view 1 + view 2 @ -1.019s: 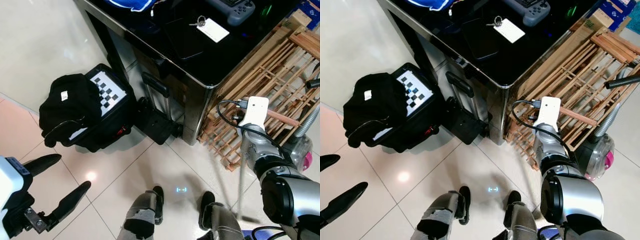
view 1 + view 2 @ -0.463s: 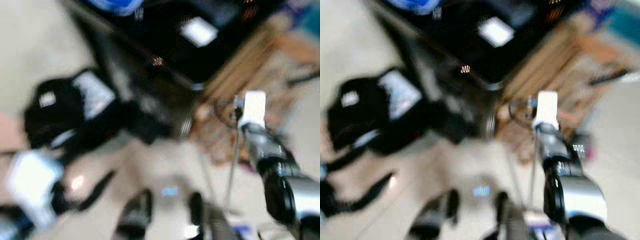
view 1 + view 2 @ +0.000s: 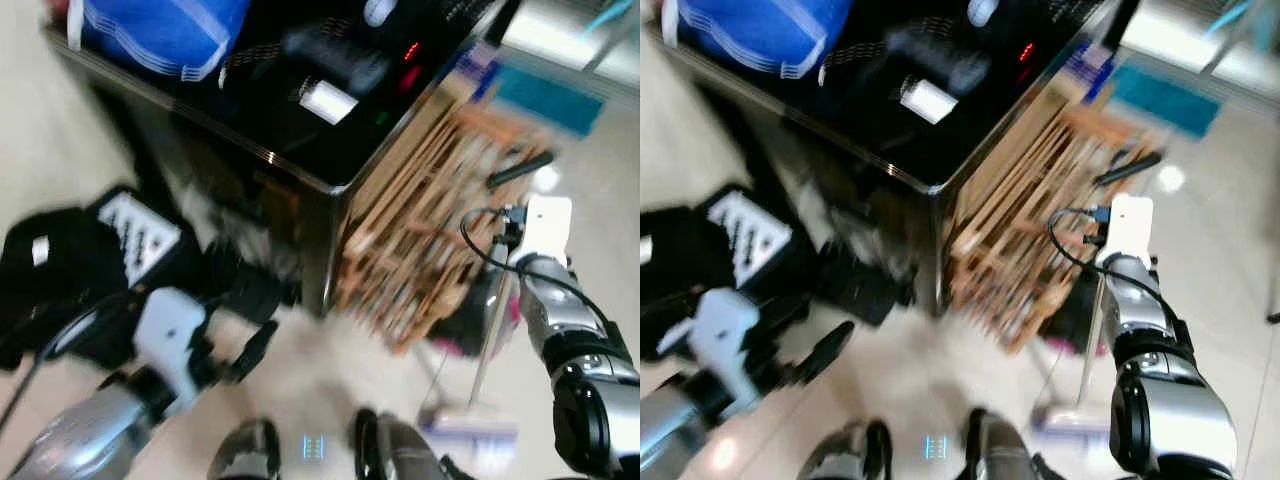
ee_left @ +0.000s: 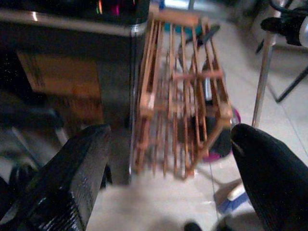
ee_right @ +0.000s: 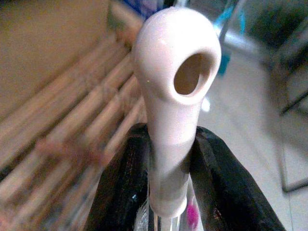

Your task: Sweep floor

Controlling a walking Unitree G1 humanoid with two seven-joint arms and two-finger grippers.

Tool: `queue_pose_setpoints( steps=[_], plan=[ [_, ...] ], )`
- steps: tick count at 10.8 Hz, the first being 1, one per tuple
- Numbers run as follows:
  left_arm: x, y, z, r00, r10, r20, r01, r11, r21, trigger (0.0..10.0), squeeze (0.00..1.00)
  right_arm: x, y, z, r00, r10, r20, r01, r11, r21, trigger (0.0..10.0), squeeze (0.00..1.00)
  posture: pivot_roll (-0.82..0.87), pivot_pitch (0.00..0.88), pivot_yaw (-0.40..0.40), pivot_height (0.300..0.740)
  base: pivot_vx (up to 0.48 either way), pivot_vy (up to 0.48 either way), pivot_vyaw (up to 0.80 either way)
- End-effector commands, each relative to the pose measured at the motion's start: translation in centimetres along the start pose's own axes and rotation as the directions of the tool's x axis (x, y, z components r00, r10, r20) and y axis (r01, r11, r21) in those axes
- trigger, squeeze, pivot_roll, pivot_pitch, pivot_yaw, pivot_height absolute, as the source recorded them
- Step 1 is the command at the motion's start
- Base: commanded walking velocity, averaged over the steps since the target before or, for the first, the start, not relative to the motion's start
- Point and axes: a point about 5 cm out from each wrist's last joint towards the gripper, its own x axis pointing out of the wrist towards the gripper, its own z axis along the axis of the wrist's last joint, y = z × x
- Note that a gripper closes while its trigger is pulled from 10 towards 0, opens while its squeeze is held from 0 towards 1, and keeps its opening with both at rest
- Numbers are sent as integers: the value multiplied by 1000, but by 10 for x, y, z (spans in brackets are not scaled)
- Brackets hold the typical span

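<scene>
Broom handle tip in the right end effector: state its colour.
Pale pinkish cream, with a hanging hole through the broom handle tip; clearest in the right wrist view.

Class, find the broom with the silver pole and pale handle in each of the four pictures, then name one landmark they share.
Left eye view: the broom stands lower right, pole upright, head on the floor.
Right eye view: lower right again, under the right arm.
Left wrist view: the pole runs down the right side to the head.
Right wrist view: its pale handle tip rises centre, clamped by the right gripper.
Shared landmark: the wooden slatted rack.
</scene>
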Motion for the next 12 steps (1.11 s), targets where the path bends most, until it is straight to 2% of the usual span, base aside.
queue_pose_setpoints(
  steps=[1, 4, 5, 7, 8, 9, 10, 12],
  plan=[
    [5, -1, -11, 1000, -1, -30, 1, 1000, -3, 10000, 0, 0, 1, 13, 998, 29, 48, -28, 999, -22, 0, 0, -6, 32, -38, 740, 0, 0, 0],
    [22, 2, -21, 1000, -12, -4, 12, 1000, 1, 10000, 0, -5, -8, 34, 996, 29, 79, -24, 997, -67, 0, 0, -43, 0, -29, 740, 0, 0, 0],
    [29, 1, -22, 1000, -21, 8, 21, 1000, -1, 10000, 0, -8, -16, 41, 996, 28, 86, -16, 991, -130, 0, 0, -58, 0, -20, 740, 0, 0, 0],
    [33, -5, -21, 999, -29, 23, 29, 1000, -6, 10000, 0, -16, -27, 46, 997, 29, 67, -15, 980, -197, 0, 0, -70, 0, -18, 740, 0, 0, 0],
    [37, -8, -20, 1000, -13, 23, 13, 1000, -3, 10000, 0, -24, -30, 50, 998, 61, 31, -50, 959, -278, 0, 0, -82, 0, -18, 740, 0, 0, 0],
    [41, -11, -21, 1000, 5, 22, -5, 1000, 0, 10000, 0, -33, -34, 51, 994, 103, -20, -103, 918, -383, 0, 0, -94, 0, -19, 740, 0, 0, 0],
    [44, -15, -21, 1000, 6, 26, -6, 1000, -3, 10000, 0, -39, -39, 53, 993, 110, -44, -118, 897, -425, 0, 0, -100, 0, -18, 740, 0, 0, 0],
    [49, -23, -19, 999, -3, 38, 4, 1000, -15, 10000, 0, -48, -50, 64, 997, 72, -40, -83, 904, -420, 0, 0, -118, 0, -12, 740, 0, 0, 0]
  ],
)
